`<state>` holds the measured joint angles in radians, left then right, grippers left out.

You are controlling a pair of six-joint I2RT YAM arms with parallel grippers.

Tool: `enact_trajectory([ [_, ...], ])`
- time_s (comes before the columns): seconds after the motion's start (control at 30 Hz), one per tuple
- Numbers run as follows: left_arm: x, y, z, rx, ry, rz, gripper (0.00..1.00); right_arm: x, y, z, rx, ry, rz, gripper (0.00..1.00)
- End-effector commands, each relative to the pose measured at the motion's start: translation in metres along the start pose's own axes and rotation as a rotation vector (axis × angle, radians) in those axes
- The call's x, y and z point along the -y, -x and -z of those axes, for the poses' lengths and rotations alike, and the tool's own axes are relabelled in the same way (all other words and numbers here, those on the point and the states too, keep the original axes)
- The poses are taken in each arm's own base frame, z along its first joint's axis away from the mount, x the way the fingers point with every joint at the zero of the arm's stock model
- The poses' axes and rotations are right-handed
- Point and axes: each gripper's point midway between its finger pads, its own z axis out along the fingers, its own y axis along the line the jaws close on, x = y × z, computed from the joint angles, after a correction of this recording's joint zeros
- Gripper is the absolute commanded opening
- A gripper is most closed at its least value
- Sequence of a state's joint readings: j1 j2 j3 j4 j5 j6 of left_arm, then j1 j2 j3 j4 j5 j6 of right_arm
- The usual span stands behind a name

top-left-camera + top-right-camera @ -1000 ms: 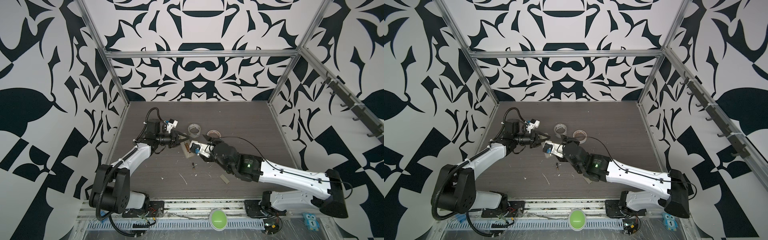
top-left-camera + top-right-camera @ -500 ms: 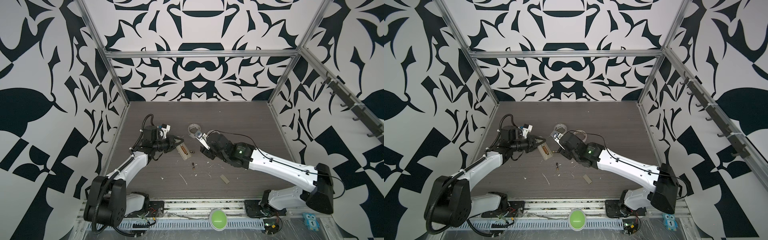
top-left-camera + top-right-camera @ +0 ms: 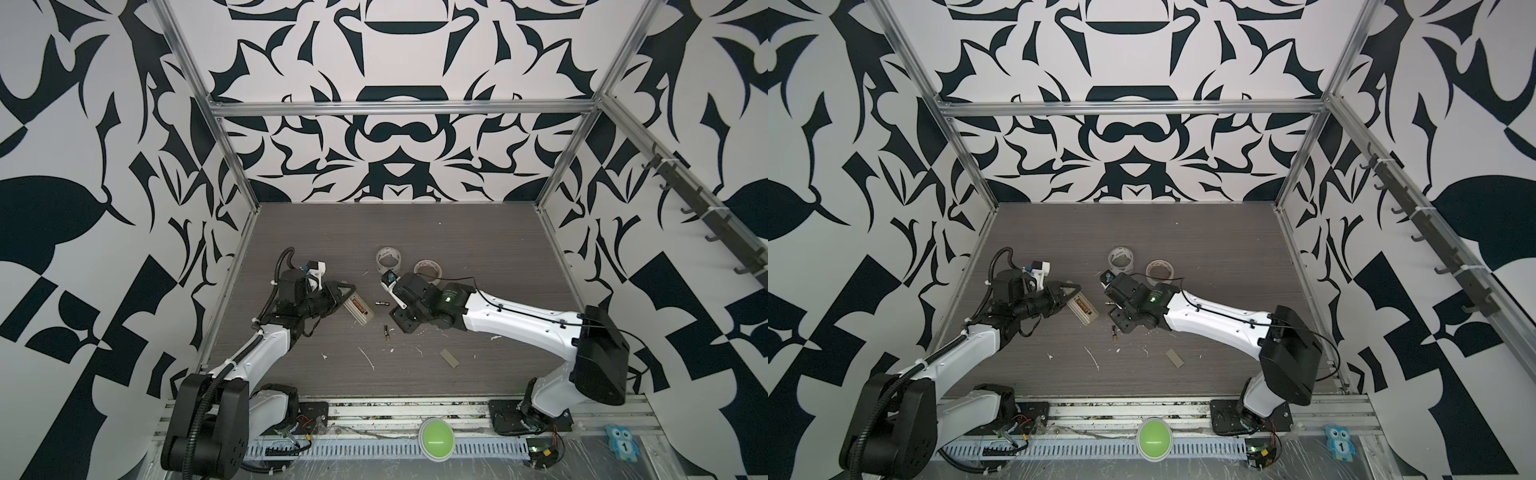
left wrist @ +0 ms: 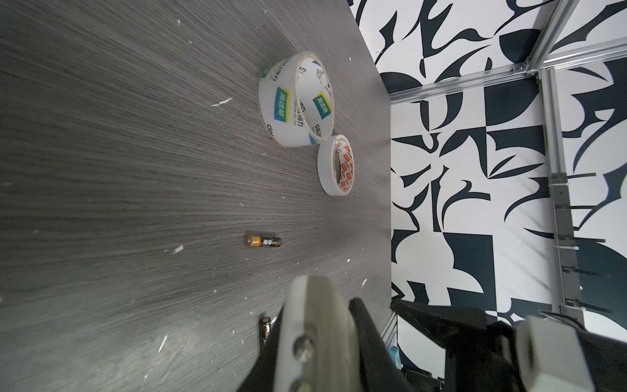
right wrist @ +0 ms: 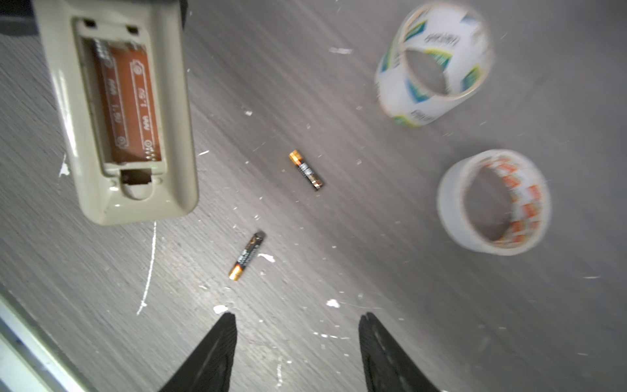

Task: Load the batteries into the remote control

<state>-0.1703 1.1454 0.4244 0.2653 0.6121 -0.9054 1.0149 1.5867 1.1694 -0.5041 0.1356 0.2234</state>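
We see the remote (image 5: 118, 112) held in the air, back side up, its battery bay open and empty, one end pinched in the left gripper (image 3: 347, 298). Both batteries (image 5: 306, 170) lie loose on the table (image 3: 457, 249) below. Our right gripper (image 5: 298, 319) hangs above them, jaws spread, holding nothing. Two tape rolls (image 3: 388, 261) sit farther back.

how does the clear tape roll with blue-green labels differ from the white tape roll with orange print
Look: the clear tape roll with blue-green labels is see-through; the white tape roll with orange print has a plain opaque wall.
Size: the clear roll stands taller than the white roll.
Place: in both top views the clear roll lies left of the white roll.
Shared: both lie flat, hole up, on the grey table.
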Motion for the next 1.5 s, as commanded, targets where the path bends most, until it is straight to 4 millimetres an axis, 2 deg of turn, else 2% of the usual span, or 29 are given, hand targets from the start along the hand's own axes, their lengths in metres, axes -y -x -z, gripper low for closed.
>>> enact_trajectory([
  [0.0, 0.003, 0.007, 0.004, 0.064, -0.032, -0.043, 0.00, -0.015, 0.010, -0.007, 0.014, 0.077, -0.102, 0.60],
  [0.33, -0.015, 0.003, 0.010, 0.126, -0.011, -0.070, 0.00, -0.023, -0.011, -0.048, -0.056, 0.099, -0.159, 0.57],
  [0.5, -0.022, 0.000, 0.012, 0.137, -0.012, -0.068, 0.00, -0.022, -0.020, -0.060, -0.069, 0.089, -0.157, 0.56],
  [0.6, -0.020, -0.001, 0.016, 0.157, -0.054, -0.090, 0.00, -0.025, -0.025, -0.068, -0.084, 0.101, -0.162, 0.55],
  [1.03, -0.012, -0.016, 0.029, 0.188, -0.139, -0.181, 0.00, -0.033, -0.030, -0.078, -0.089, 0.132, -0.175, 0.49],
  [1.47, -0.013, -0.016, 0.030, 0.195, -0.137, -0.178, 0.00, -0.034, -0.038, -0.089, -0.110, 0.117, -0.161, 0.45],
])
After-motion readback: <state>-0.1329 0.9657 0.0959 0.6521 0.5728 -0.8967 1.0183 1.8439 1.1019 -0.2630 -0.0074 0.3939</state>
